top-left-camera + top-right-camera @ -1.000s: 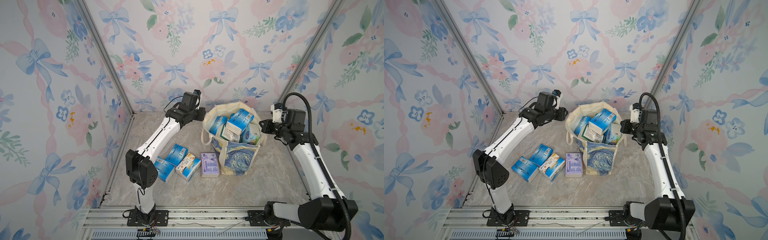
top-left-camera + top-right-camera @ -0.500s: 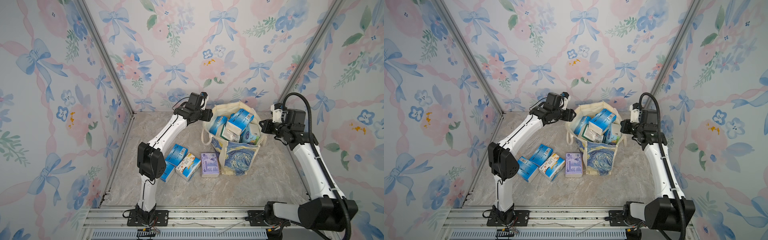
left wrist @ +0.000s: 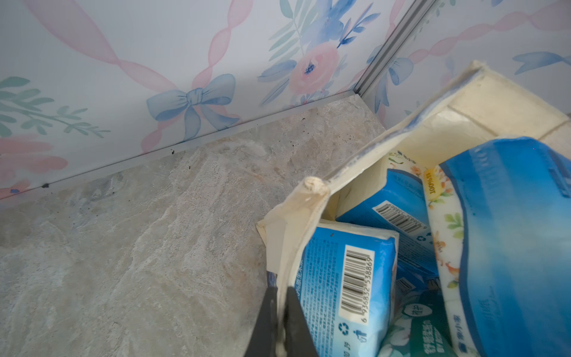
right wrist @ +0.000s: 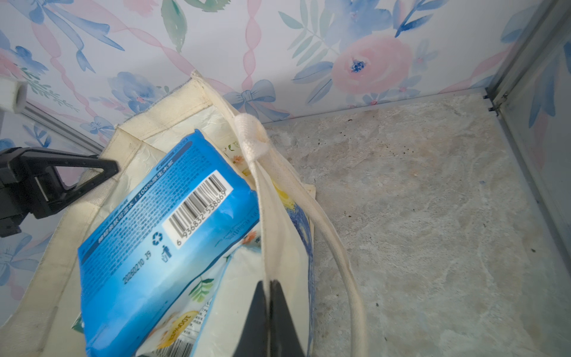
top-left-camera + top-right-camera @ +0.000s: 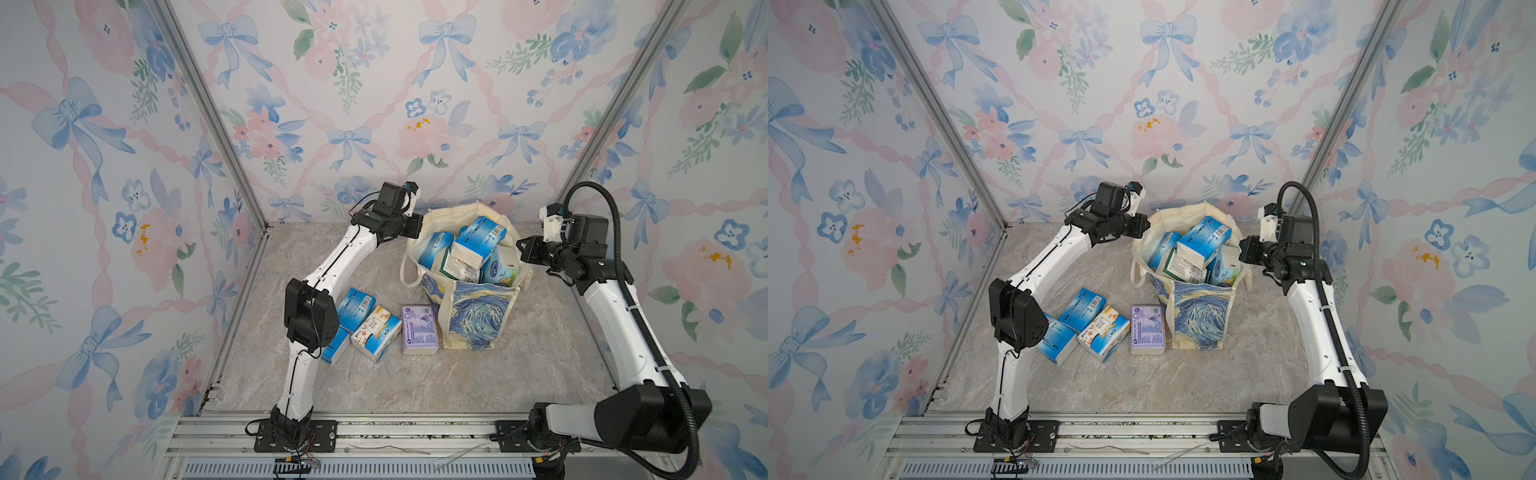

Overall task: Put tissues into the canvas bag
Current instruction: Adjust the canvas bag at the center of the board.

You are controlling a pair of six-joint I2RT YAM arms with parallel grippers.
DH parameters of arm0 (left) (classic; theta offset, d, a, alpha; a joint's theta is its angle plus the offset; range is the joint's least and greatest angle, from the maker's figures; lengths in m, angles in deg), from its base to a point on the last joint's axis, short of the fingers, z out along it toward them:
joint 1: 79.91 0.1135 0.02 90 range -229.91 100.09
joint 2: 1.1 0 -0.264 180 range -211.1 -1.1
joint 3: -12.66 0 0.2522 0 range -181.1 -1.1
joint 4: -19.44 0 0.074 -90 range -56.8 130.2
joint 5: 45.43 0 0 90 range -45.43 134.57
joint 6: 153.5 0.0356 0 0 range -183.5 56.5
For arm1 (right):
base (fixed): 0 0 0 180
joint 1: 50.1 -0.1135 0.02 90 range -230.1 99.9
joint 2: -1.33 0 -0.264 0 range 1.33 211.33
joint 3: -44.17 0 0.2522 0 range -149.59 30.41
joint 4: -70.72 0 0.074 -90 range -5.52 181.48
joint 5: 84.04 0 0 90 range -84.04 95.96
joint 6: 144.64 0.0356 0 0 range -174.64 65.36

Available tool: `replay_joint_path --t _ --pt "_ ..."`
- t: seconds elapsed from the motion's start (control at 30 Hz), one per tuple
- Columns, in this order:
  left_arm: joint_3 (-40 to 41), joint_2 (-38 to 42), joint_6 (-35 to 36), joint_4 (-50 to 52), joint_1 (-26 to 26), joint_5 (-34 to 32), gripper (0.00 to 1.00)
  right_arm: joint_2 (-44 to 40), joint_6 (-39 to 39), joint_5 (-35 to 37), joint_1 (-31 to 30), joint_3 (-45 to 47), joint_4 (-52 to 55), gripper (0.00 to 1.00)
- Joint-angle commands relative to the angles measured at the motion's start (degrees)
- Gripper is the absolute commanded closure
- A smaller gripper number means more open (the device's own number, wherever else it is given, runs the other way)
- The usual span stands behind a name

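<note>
**A:** Tissues (image 5: 376, 332) are lying in two places. Four packs are sitting on the worktop (image 5: 415, 386) left of centre in a top view, just beside the canvas bag (image 5: 469, 320), and the rest are heaping inside its mouth at centre.

**B:** What is worrying you?

**A:** Going from the left: the left fingers (image 3: 273, 324) are pinching the rim on the bag's left side, closed tight on the canvas. The right fingers (image 4: 262, 321) are clamping the opposite rim. If they are pulling unevenly, I judge the bag could be tipping, and the top blue pack (image 5: 478, 243), riding high and tilted, could be sliding out.

**B:** And the loose four?

**A:** With both busy holding, nothing is reaching for them.

**B:** What is hiding?

**A:** The left arm's elbow (image 5: 309, 316) is covering part of the leftmost blue pack (image 5: 337, 351). The heap is hiding the bag's depth and the lower packs. Each wrist view is cutting off its own fingers at the lower edge.
</note>
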Motion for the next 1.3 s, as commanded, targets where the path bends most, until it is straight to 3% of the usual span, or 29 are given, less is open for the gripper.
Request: replay_joint_path --t 0.0,0.43,0.7,0.77,0.83,1.0,1.27 --pt "1.02 3.04 -0.22 -0.28 -1.81 -4.02 0.98 3.66 1.54 -4.24 0.17 -3.26 -2.57 1.00" --pt "15.11 16.08 -2.09 -2.18 -8.68 -9.17 0.97 23.81 1.83 -12.38 -3.31 -26.12 -6.12 1.00" --pt "20.79 18.64 -4.34 -4.05 -9.57 -8.61 0.97 41.01 4.07 -16.09 -3.41 -49.08 1.09 1.00" --pt "21.10 18.53 -4.52 -4.14 -9.24 -9.36 0.97 42.09 3.83 -16.05 -3.21 -52.57 3.90 0.93" --pt "20.98 18.47 -4.86 -4.14 -8.34 -9.56 0.97 40.44 3.26 -15.55 -3.02 -52.10 4.34 0.79" --pt "19.16 18.61 -4.89 -4.66 -7.03 -10.57 0.97 29.19 2.96 -8.35 -1.73 -39.87 -0.04 0.60" --pt "15.53 17.15 -3.41 -4.54 -6.60 -11.85 0.97 9.50 2.38 14.49 -4.51 -15.35 5.50 0.54"
